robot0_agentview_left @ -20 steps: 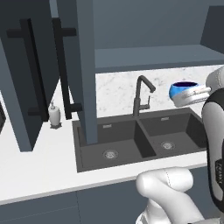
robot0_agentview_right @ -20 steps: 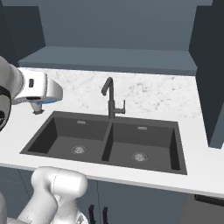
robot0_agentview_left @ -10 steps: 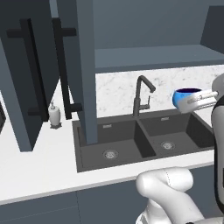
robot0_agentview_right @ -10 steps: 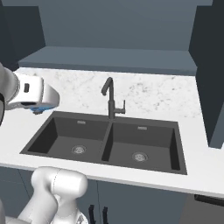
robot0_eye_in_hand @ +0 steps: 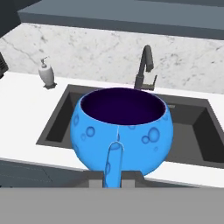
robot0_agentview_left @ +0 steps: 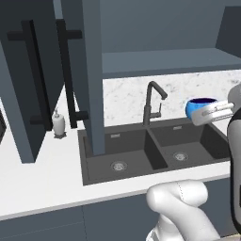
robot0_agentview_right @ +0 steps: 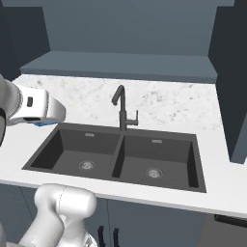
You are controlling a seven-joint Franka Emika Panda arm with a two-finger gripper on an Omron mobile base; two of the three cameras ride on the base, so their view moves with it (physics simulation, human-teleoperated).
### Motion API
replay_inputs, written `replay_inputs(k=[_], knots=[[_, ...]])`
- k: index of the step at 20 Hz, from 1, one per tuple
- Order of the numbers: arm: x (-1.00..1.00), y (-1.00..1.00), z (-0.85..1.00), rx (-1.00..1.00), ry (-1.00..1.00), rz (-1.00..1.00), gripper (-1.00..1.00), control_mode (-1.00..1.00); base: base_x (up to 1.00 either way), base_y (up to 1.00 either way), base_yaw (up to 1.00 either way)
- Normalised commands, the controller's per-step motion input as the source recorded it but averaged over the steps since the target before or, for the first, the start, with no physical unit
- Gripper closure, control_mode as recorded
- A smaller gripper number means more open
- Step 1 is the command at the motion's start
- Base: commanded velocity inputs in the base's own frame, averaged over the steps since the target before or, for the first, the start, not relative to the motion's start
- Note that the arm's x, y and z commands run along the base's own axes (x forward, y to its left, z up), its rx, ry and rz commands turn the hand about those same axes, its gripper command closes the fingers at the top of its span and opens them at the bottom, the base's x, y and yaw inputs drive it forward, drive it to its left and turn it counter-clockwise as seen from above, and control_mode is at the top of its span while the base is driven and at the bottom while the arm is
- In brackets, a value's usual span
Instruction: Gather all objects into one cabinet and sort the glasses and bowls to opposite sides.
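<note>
glossy white rounded arm shells (robot0_agentview_left: pixel 181 204) bulge at the lower right of the left base view, with a dark joint band at the right edge (a white link (robot0_agentview_right: pixel 34 107) carries small dark markings).

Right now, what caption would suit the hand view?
Bright-blue cup held upright at the fingers, above a black double sink and faucet.

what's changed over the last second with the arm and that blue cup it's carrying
The gripper, shut on the blue cup, has carried it slightly lower in the left base view, out over the sink's right side. The hold is unchanged. Faucet, soap bottle and cabinet door stayed put.
</note>
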Motion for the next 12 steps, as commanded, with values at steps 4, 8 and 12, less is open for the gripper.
replay_inputs(k=[4, 8, 12], knots=[[0.0, 0.0, 0.0, 0.0, 0.0, 0.0, 1.0, 1.0, -0.47, 0.0, 0.0], [0.0, 0.0, 0.0, 0.0, 0.0, 0.0, 1.0, 1.0, -1.0, 0.0, 0.0], [0.0, 0.0, 0.0, 0.0, 0.0, 0.0, 1.0, 1.0, -1.0, 0.0, 0.0]])
